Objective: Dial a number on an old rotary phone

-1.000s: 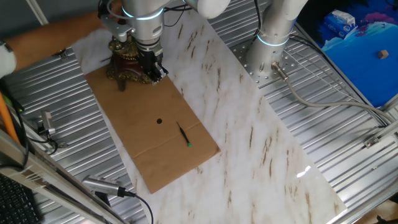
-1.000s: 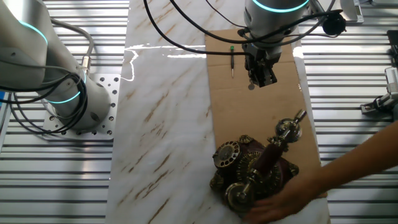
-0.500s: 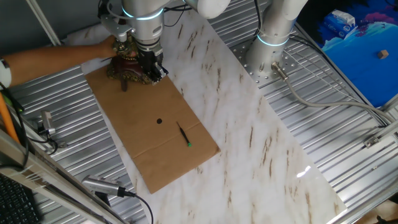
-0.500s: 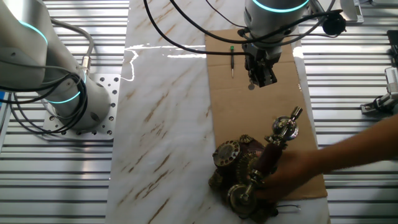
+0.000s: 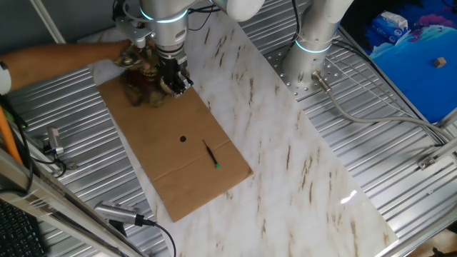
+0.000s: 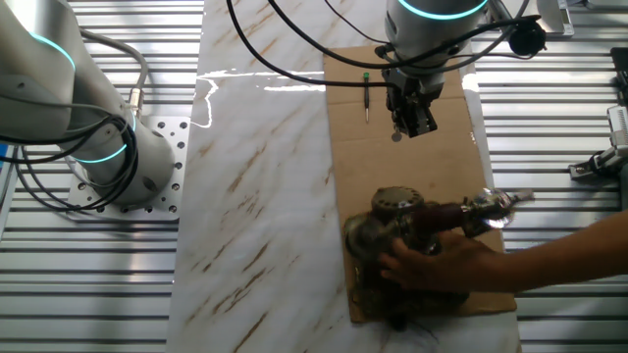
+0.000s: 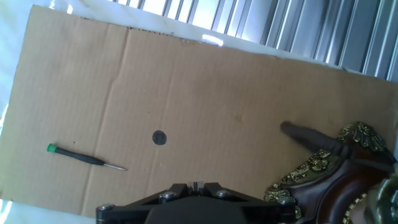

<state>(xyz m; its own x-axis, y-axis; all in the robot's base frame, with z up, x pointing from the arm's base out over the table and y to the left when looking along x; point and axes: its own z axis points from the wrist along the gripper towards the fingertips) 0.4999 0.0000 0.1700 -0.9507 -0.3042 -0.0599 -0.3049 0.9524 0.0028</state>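
From here I see a person's hand point(image 6: 446, 270) gripping the phone point(image 6: 412, 226) on the cardboard point(image 6: 402, 157), blurred, seemingly tilted. My pincer point(image 6: 410, 116) hangs above the sheet holding nothing (its opening I cannot tell). I'd wait until the hand clears, then line up on the dial.

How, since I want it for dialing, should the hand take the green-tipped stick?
Take the stick mid-shaft from straight above, closing across its length: it lies flat on the cardboard, thin and straight, with bare board on both sides.
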